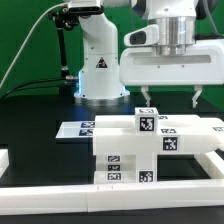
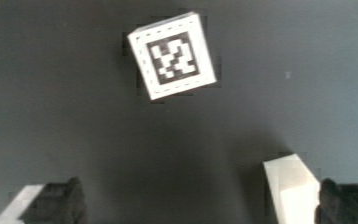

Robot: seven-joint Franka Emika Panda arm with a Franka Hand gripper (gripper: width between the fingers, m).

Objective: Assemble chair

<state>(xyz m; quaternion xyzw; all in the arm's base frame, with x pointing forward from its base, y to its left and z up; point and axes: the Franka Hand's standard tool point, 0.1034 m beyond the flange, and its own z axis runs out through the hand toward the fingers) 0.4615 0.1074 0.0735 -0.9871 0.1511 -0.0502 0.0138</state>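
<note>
- Low white rail (image 1: 110, 193) borders the black bench (image 1: 30, 110) along the lower frame.
- Matte white tagged chair parts (image 1: 140, 140) sit stacked at centre.
- Pincer (image 1: 170, 97) hovers spread and empty behind them; descending off-centre could topple them.

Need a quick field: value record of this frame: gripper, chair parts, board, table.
gripper: behind the parts, fingers apart, nothing between them
chair parts: white tagged blocks grouped against the low white rail
small tagged cube: on top of the group
wrist view: one tagged white piece on black table
marker board: flat on table
</note>
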